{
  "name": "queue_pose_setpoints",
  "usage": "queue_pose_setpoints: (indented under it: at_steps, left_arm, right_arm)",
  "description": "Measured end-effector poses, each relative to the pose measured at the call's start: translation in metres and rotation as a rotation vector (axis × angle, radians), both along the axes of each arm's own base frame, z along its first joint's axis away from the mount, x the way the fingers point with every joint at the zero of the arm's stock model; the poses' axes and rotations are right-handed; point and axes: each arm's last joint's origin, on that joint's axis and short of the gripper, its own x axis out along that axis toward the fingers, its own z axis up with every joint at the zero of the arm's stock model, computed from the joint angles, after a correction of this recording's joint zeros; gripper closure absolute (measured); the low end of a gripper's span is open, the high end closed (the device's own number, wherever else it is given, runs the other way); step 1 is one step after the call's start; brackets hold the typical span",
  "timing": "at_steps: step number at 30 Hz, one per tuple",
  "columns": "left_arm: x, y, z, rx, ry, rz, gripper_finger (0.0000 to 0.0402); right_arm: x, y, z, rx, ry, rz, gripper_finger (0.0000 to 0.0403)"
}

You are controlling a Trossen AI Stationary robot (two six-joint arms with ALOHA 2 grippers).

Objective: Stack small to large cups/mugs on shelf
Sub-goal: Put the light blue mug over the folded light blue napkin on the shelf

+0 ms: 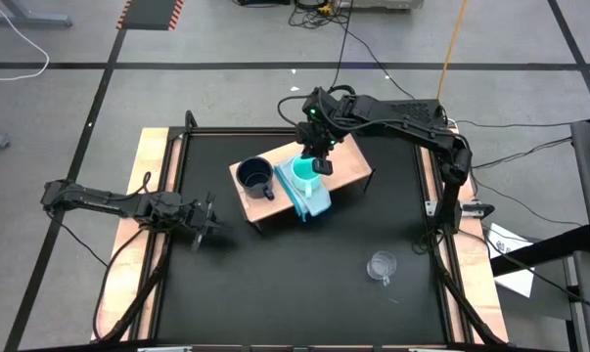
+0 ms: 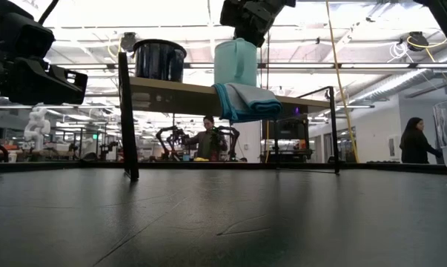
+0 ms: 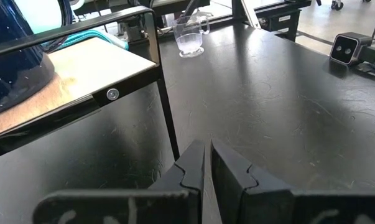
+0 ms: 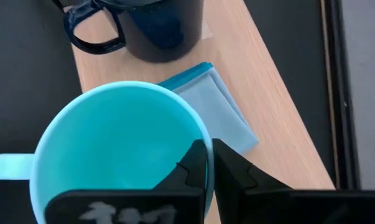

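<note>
Above the wooden shelf, the turquoise cup is held by its rim in the clamped right end effector and should be lowered level, clear of the dark mug; the left end effector waits closed over the bench.

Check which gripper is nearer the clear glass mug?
Right, as the high view shows. The left gripper sits shut and idle across the table from the glass mug. The right gripper is up at the shelf, fingers clamped on the turquoise cup.

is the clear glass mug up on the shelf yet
No, the clear glass mug stands on the black table, apart from the shelf.
</note>
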Motion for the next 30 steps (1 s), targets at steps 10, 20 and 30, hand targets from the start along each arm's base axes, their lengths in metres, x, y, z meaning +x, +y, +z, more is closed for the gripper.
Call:
queue_pose_setpoints:
  at_steps: [10,20,30]
  left_arm:
    - [0.0000,0.0000,0.0000,-0.001,0.000,0.000,0.0371]
    - [0.0000,0.0000,-0.0001,-0.002,0.002,0.000,0.0371]
    - [-0.0001,0.0000,-0.0002,-0.003,0.003,0.000,0.0371]
  right_arm:
    - [0.0015,-0.0005,-0.0006,0.020,-0.013,-0.007,0.0400]
    - [0.0043,-0.0005,-0.0074,0.027,0.005,-0.002,0.0339]
    - [0.0026,-0.0001,-0.0039,0.025,-0.003,0.001,0.0308]
